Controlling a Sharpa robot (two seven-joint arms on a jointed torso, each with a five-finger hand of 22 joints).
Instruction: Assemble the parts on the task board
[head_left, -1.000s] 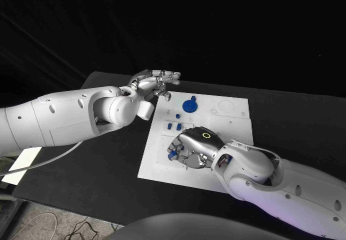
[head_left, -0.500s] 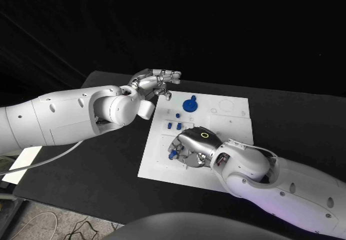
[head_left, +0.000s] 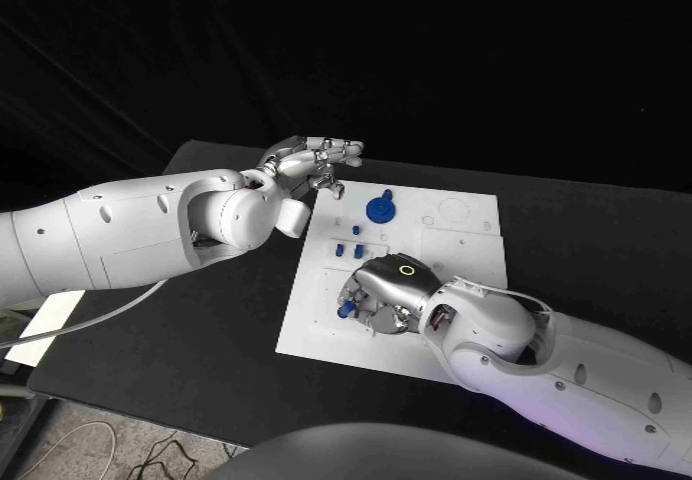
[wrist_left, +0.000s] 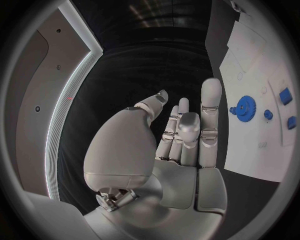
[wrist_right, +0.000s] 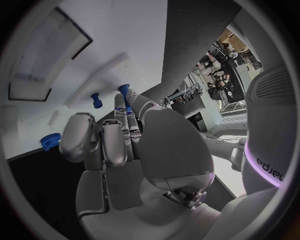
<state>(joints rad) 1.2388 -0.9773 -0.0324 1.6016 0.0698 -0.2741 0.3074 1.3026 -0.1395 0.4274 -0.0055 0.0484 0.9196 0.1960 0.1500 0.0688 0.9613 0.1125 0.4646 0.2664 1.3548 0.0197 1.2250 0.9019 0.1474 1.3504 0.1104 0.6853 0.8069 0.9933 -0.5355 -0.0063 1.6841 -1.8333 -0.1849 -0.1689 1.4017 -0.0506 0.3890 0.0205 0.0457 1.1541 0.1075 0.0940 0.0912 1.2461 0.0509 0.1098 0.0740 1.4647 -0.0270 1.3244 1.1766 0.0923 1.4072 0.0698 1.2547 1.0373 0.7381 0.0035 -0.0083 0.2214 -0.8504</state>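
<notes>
Head view: right hand (head_left: 387, 293) low over the task board (head_left: 469, 250) mid-table, fingers curled about a small blue part (head_left: 345, 311); a firm hold, I cannot tell. Left hand (head_left: 310, 163) hovers by the board's far-left corner, fingers apart, nothing in it. Blue gear (head_left: 379, 210) looks seated; small pegs (head_left: 348, 251) remain, so plenty left.

Black table (head_left: 202, 330); grey cable (head_left: 80, 325) and pale sheet (head_left: 43, 325) beside it
</notes>
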